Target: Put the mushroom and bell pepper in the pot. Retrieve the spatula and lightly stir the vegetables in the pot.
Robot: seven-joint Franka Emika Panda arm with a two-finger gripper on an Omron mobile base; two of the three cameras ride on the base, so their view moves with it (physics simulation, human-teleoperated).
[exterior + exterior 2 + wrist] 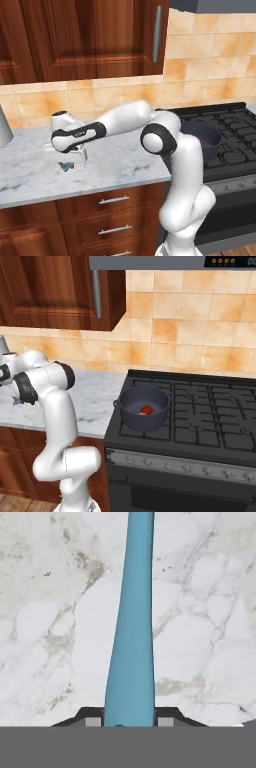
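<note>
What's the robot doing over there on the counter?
The robot is reaching down to the marble counter and its gripper is closed on the handle of the teal spatula, which lies on the counter. Over on the stove, the pot has the red bell pepper inside. The stirring hasn't started yet.
</note>
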